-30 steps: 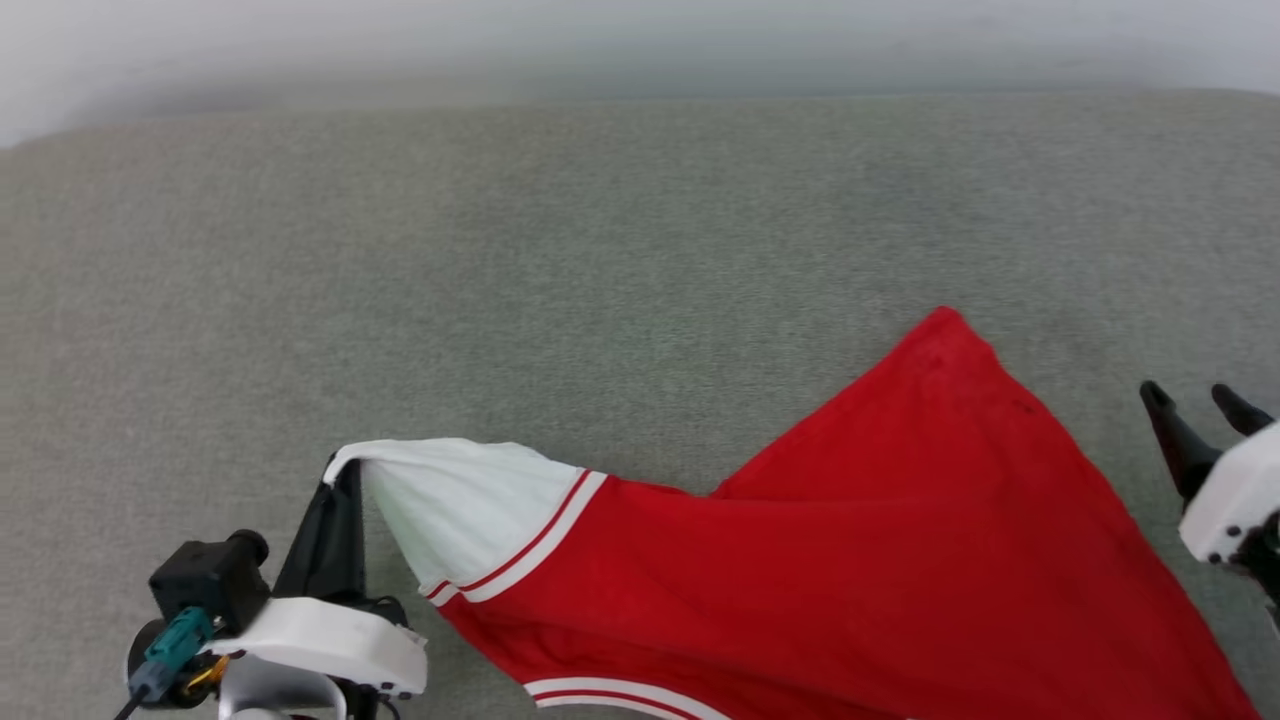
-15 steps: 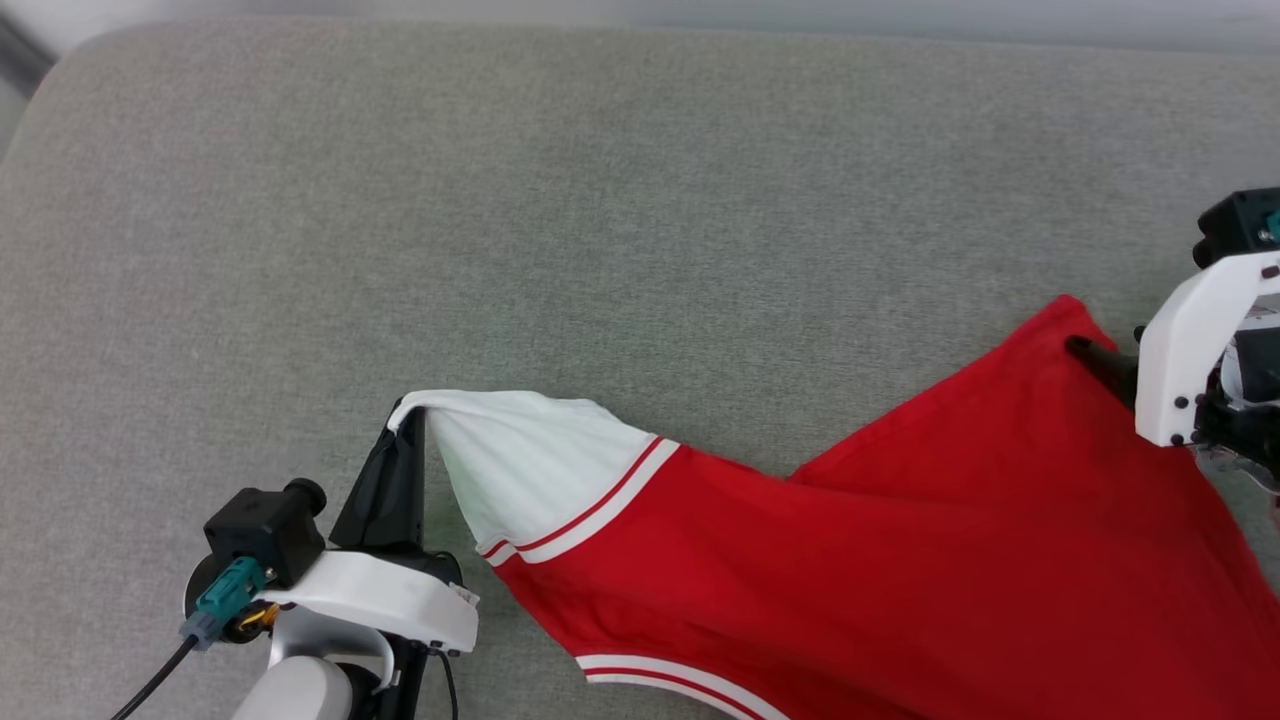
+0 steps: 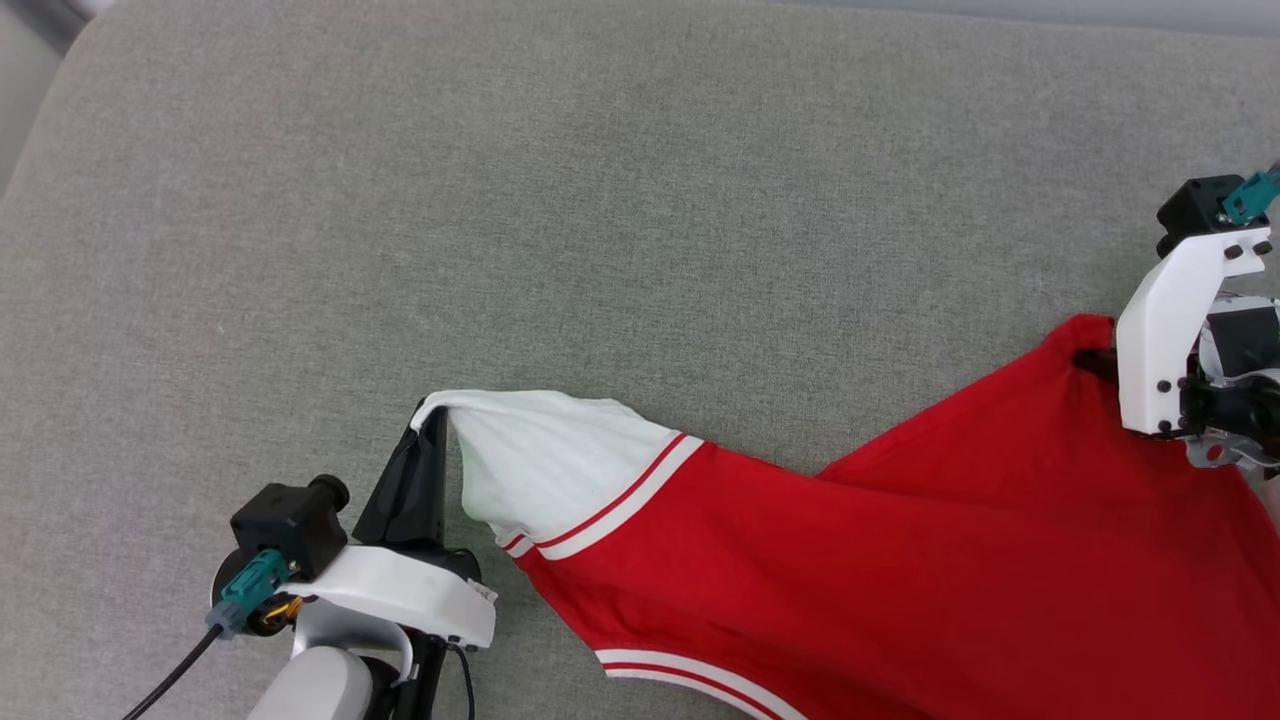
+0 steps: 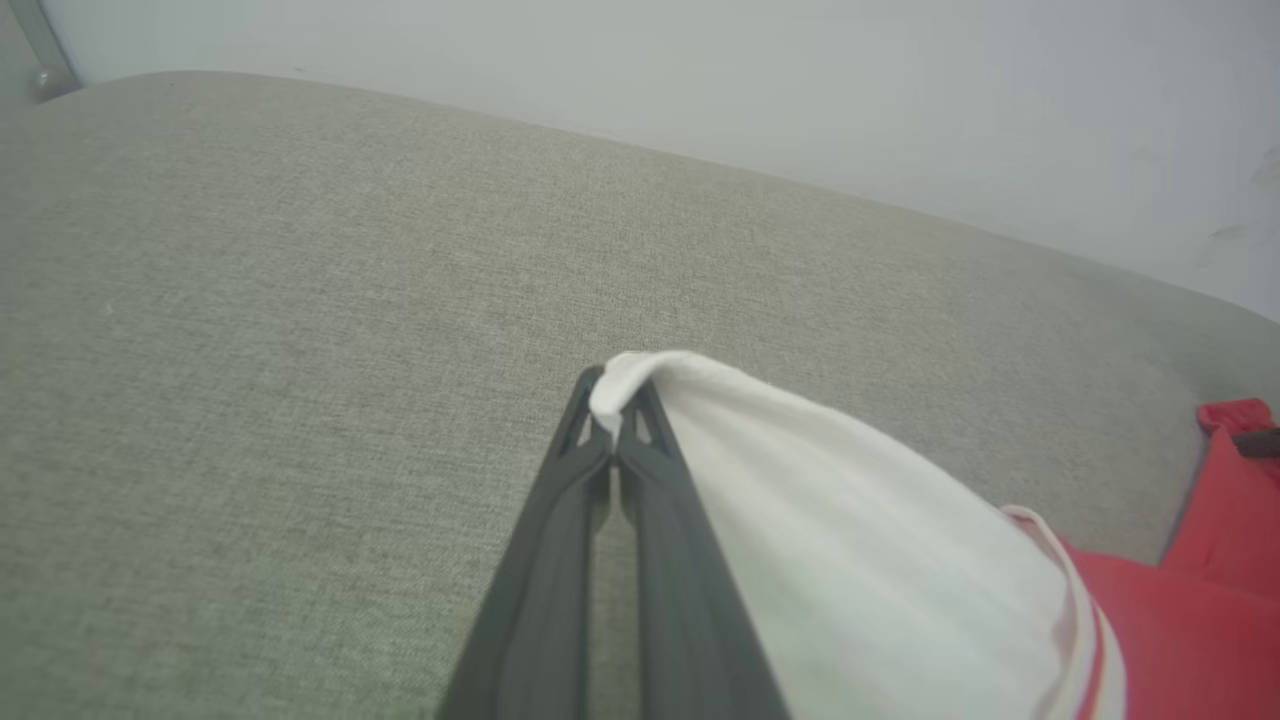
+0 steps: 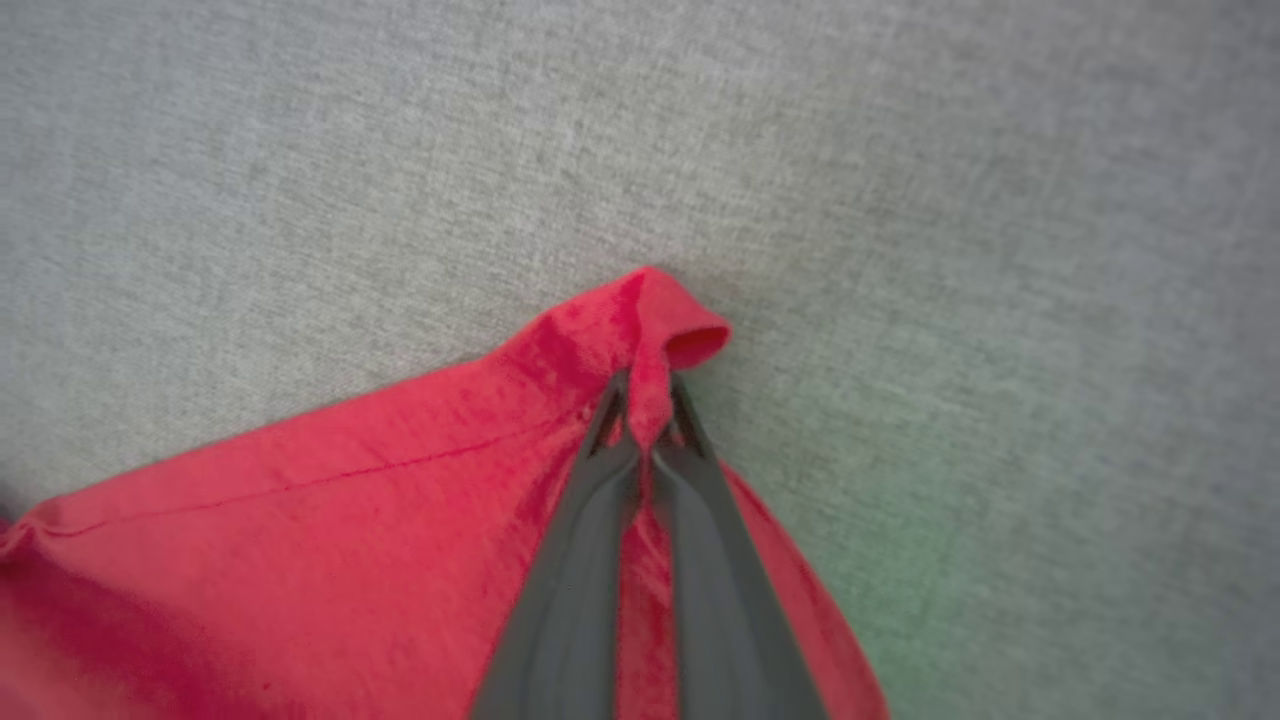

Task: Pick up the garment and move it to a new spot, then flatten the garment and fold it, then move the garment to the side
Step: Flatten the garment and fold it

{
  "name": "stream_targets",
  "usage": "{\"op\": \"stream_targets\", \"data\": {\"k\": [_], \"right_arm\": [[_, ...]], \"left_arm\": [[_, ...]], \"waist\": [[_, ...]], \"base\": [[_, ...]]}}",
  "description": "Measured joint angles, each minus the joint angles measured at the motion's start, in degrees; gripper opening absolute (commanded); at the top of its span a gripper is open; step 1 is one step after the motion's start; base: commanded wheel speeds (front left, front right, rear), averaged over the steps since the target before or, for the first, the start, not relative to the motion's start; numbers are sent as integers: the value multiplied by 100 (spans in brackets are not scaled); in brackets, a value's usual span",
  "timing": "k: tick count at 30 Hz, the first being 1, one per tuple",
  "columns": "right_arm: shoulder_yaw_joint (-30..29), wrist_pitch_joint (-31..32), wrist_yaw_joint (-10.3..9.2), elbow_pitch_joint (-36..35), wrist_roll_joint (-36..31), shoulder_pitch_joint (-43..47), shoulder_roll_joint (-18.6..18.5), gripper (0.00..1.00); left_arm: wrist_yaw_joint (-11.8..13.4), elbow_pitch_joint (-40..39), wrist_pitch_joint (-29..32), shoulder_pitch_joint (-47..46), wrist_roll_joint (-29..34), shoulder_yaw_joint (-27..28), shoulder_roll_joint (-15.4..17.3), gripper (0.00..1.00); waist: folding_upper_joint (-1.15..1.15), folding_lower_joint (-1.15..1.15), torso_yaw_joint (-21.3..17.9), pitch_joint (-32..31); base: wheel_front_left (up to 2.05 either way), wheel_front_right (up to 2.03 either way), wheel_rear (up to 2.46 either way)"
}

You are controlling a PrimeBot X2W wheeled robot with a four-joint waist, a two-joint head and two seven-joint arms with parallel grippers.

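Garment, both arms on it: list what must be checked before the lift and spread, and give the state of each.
1. Left pincer shut on the tip of the white sleeve: ok.
2. Right pincer shut on the red corner: ok.
3. Garment flat between the two grips: not ok, one red layer folds over another.
4. Whole garment within the head view: not ok, it runs off the bottom and right edges.
5. Number of cloth layers caught in the right pincer: cannot tell.
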Motion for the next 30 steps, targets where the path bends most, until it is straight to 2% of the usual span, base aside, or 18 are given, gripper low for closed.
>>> {"op": "stream_targets", "data": {"k": [6,16,24,30], "right_arm": [[79,-296,-1,31,183,-5,-46,0],[241,-1296,0,49,-4,-92,-105,0],[278,-1678,1,432,-70,-441,140,0],[320,-1922,1,666,-116,-916,200,0]], "left_arm": [[-99,135,-2,-129,0,2,62,0],[-347,537,419,-1004,-134,270,543,0],[-739,1903,876,-2305,-478,302,401,0],[-1055,3123,1144,-3367,-547,194,275,0]], "waist": [[0,0,-37,-186],[0,0,-257,-955],[0,-1,-527,-1646],[0,-2,-768,-1868]], "base": [[0,0,0],[0,0,0],[0,0,0],[0,0,0]]}}
